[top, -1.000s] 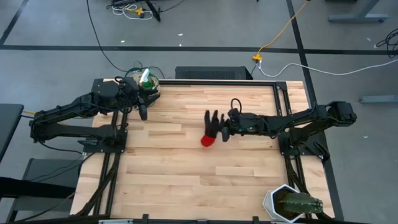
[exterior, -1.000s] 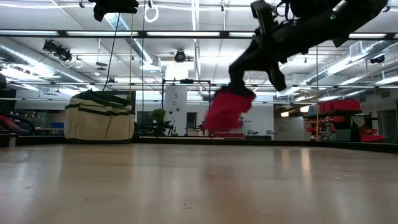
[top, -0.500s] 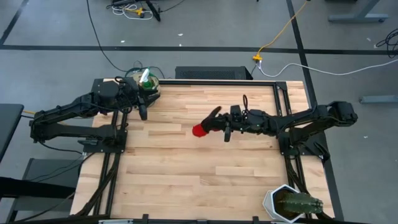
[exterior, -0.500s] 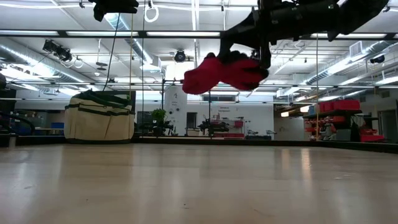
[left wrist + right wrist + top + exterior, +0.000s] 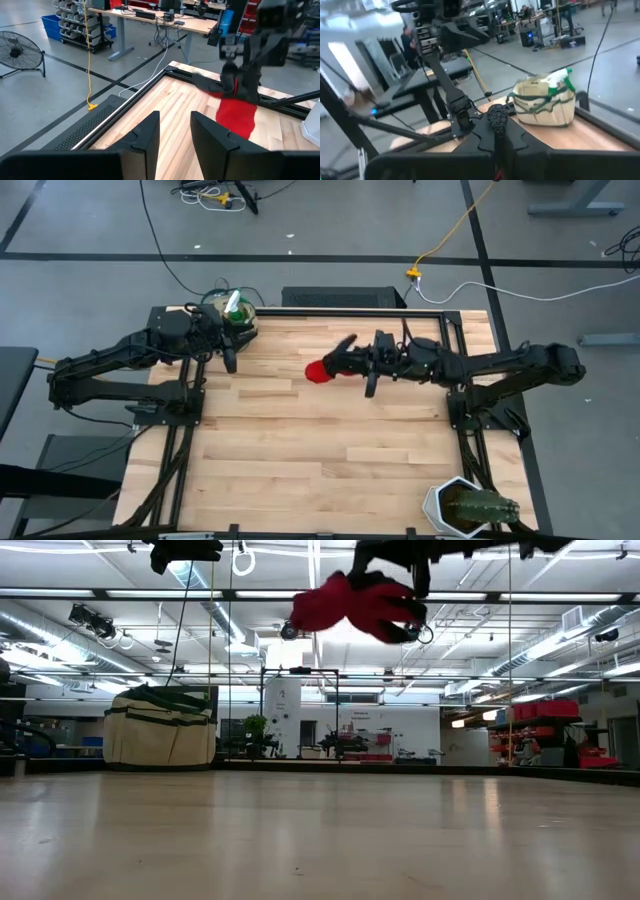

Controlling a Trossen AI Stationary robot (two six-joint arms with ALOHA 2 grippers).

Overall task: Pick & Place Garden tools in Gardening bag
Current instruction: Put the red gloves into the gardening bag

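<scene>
The red-and-black glove (image 5: 330,366) is high above the table's middle in my right gripper (image 5: 366,368), which is shut on it; it also shows in the low view (image 5: 350,602) and the left wrist view (image 5: 237,107). The beige gardening bag (image 5: 238,322) stands on its base at the table's far left corner, with the green spray bottle (image 5: 561,77) sticking out of its top. My left gripper (image 5: 175,131) is open and empty beside the bag, on its near side (image 5: 229,358). The shears and trowels are not in view. My right gripper pinches the glove's black part (image 5: 497,119) between its two fingers. The fingers come about level from the table's right, pointing left. The glove is lifted clear of the table, and its red cuff end (image 5: 317,370) sticks out past the fingertips toward the bag.
A white pot with a green cactus (image 5: 468,508) stands at the table's near right corner. Bare wood (image 5: 300,450) lies between the arms and toward the near edge. Dark frame rails (image 5: 345,308) run along the table's sides.
My right gripper has risen with the glove and has turned. The glove, which hung below the fingers, now lies about level, its red end swung toward the table's left and the bag.
</scene>
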